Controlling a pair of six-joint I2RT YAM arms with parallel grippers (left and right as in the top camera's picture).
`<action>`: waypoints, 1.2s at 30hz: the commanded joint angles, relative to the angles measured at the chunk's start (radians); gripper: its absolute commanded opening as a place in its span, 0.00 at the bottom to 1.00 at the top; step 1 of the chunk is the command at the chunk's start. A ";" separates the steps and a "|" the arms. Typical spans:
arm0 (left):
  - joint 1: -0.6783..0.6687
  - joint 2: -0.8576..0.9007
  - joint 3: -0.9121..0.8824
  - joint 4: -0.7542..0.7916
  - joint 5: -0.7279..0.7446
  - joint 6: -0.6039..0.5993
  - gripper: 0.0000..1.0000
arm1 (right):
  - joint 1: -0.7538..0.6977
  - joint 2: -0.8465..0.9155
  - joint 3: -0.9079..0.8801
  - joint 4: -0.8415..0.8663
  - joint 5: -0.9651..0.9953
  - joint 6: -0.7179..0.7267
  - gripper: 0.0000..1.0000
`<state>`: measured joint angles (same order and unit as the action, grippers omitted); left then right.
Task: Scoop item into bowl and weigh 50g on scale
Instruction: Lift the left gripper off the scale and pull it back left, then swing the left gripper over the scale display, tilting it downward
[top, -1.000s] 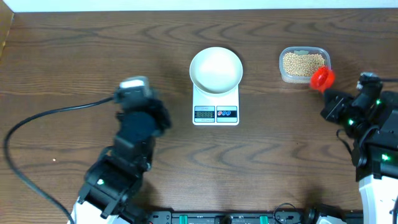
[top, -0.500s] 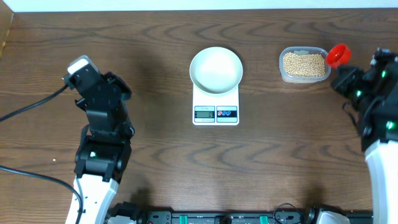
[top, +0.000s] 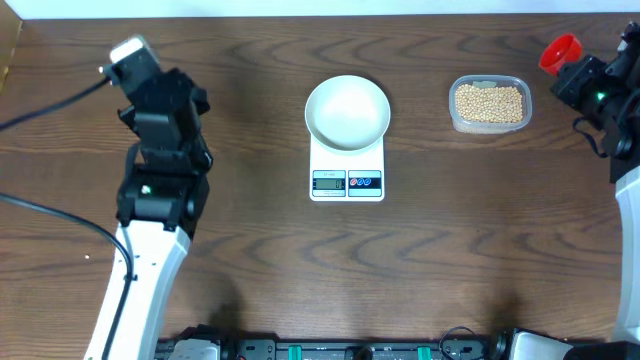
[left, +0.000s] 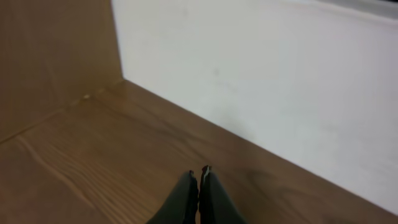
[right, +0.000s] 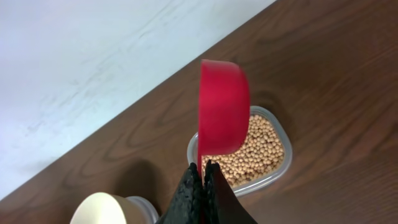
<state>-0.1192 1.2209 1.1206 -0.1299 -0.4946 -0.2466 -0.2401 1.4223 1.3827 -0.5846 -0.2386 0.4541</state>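
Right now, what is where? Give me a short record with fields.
scale: centre, display toward the robot
bowl: on the scale, looks empty
tub: right of the scale
beans: in the tub
scoop: red, held to the right of the tub, contents not visible
right gripper: shut on the scoop's handle
left gripper: shut, empty, far left

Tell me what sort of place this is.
Probably a robot lab bench set up for a weighing trial, not a home kitchen: a wood-grain table against a plain white wall, a red scoop clamped in the right gripper, and a scale with a white bowl beside a tub of beans.
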 joint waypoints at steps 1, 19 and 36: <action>0.016 0.041 0.084 -0.050 0.094 0.034 0.07 | -0.003 0.004 0.051 -0.023 0.025 -0.054 0.01; 0.037 0.066 0.163 -0.422 0.465 0.082 0.23 | -0.003 0.004 0.148 -0.308 0.084 -0.385 0.01; 0.037 0.066 0.160 -0.614 0.465 0.081 0.88 | 0.026 0.004 0.148 -0.395 0.079 -0.452 0.01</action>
<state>-0.0868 1.2858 1.2621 -0.7357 -0.0315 -0.1753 -0.2199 1.4231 1.5066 -0.9733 -0.1604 0.0296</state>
